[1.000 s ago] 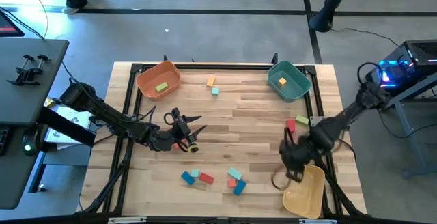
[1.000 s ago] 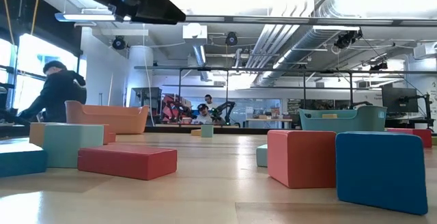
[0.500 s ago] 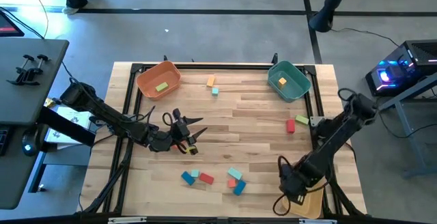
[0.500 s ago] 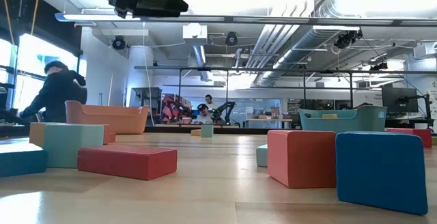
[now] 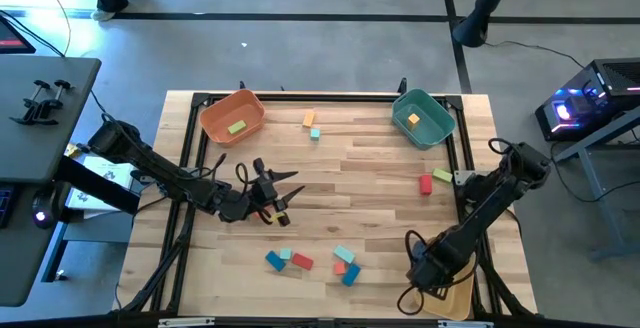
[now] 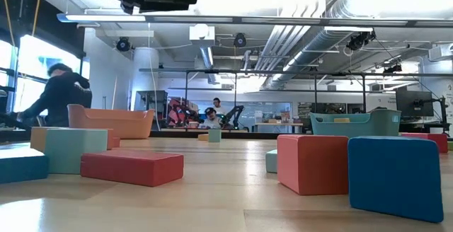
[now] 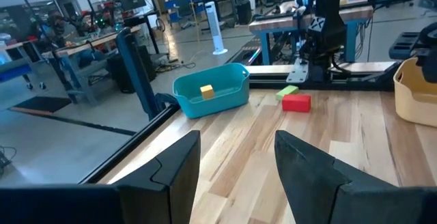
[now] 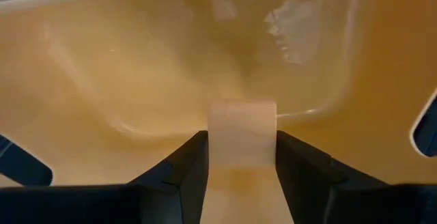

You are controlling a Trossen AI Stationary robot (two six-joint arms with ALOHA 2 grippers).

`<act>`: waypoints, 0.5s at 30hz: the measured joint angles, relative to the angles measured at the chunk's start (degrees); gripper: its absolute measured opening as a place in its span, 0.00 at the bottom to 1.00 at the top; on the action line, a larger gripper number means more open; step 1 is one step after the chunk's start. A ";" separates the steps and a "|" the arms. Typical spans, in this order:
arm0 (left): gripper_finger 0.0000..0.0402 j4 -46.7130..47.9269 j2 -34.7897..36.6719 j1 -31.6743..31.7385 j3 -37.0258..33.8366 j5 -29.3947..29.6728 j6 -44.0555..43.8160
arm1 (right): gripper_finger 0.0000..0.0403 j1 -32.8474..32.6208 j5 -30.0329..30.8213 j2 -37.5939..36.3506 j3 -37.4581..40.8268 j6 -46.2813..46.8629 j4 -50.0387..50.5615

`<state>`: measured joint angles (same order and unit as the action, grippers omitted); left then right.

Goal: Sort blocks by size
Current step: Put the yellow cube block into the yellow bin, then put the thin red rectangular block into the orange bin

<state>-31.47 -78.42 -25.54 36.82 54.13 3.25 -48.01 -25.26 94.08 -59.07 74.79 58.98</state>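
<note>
My right gripper (image 5: pixel 426 272) is down at the yellow bin (image 5: pixel 458 294) in the near right corner, shut on a pale block (image 8: pixel 242 135) inside the bin (image 8: pixel 136 60). My left gripper (image 7: pixel 237 157) hovers open and holding nothing over the table's left middle (image 5: pixel 282 202), pointing about level toward the teal bin (image 7: pixel 210 91). Loose blocks lie on the wood: a blue (image 5: pixel 273 260), teal (image 5: pixel 286 254) and red (image 5: pixel 302 262) group, another group (image 5: pixel 345 266), a red (image 5: pixel 425 184) and a green (image 5: pixel 442 175) one. My right gripper pinches the pale block between its two fingers, by two opposite sides (image 8: pixel 214 142). The fingers slant steeply down into the yellow bin. The block stands square between them above the bin's floor; whether it rests on that floor I cannot tell.
The orange bin (image 5: pixel 232 117) at the far left holds a green block; the teal bin (image 5: pixel 423 116) at the far right holds a yellow one. An orange (image 5: pixel 309 118) and a small teal block (image 5: pixel 314 133) lie between them. A person shows in the room beyond (image 6: pixel 56 97).
My right gripper has gone from above the table's right middle toward the near edge and down into the yellow bin, tipping steeper, with the block between its fingers. It has hardly moved over the last half second.
</note>
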 joint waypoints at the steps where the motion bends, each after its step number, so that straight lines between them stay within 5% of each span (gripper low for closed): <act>1: 0.43 -0.08 0.01 0.00 0.00 0.00 0.00 | 0.41 0.00 0.07 0.00 0.00 0.11 0.27; 8: 0.43 -0.26 0.01 -0.37 0.00 0.00 -0.02 | 0.52 0.00 1.05 -1.48 -0.13 -0.03 0.81; 15: 0.43 -1.52 0.01 -0.37 0.00 0.00 0.00 | 0.58 0.00 7.92 -11.23 -0.19 4.07 1.24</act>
<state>-32.99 -78.41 -25.91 36.82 54.13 3.25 -48.01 -17.33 82.85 -59.26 78.86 60.22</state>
